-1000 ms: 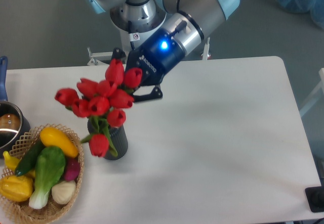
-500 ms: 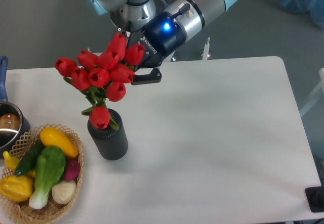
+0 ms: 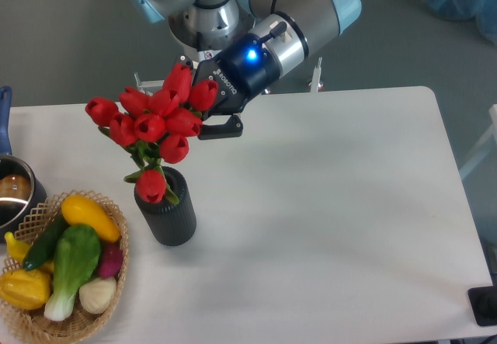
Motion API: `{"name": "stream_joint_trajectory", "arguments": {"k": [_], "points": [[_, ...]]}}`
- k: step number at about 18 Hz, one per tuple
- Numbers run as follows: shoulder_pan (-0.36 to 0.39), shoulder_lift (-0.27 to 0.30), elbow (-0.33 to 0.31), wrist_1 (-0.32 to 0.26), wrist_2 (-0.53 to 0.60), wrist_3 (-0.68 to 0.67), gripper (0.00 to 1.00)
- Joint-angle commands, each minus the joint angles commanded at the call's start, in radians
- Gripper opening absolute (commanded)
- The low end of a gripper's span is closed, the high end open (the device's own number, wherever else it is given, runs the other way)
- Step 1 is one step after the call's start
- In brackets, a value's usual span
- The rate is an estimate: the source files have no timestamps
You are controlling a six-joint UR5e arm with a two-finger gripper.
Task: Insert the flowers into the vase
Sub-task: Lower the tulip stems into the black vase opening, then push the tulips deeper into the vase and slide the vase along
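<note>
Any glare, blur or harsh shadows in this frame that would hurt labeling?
Fixed camera: even, soft light, faint shadows on the table; the wrist's blue LED blooms slightly; flowers and vase sharp enough; the gripper is partly hidden by blooms.

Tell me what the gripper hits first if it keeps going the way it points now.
Probably the vase: the gripper points down-left with the tulips in its grip and the vase below. Depth is unclear from this one view.

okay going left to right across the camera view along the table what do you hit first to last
pot → basket → vase with the flowers above it → end effector
</note>
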Motion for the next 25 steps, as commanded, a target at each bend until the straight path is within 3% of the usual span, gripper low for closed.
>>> {"name": "stream_joint_trajectory", "arguments": {"k": [5,9,13,17,20,21,22,25], "points": [[-0.003,-0.008,-0.017,0.0,0.011,0.003,0.0],[-0.005,-0.017,-0.066,0.005,0.015,0.049,0.0],[-0.006,-0.028,-0.094,0.003,0.017,0.068,0.06],[-0.027,-0.064,-0.094,0.003,0.096,0.074,0.29],[-0.052,-0.084,-0.092,0.005,0.14,0.074,0.54],[-0.052,-0.089,-0.092,0.003,0.155,0.072,0.69],[-0.054,-0.089,-0.094,0.003,0.17,0.071,0.99],[-0.052,-0.092,-0.092,0.003,0.181,0.072,1.0]]}}
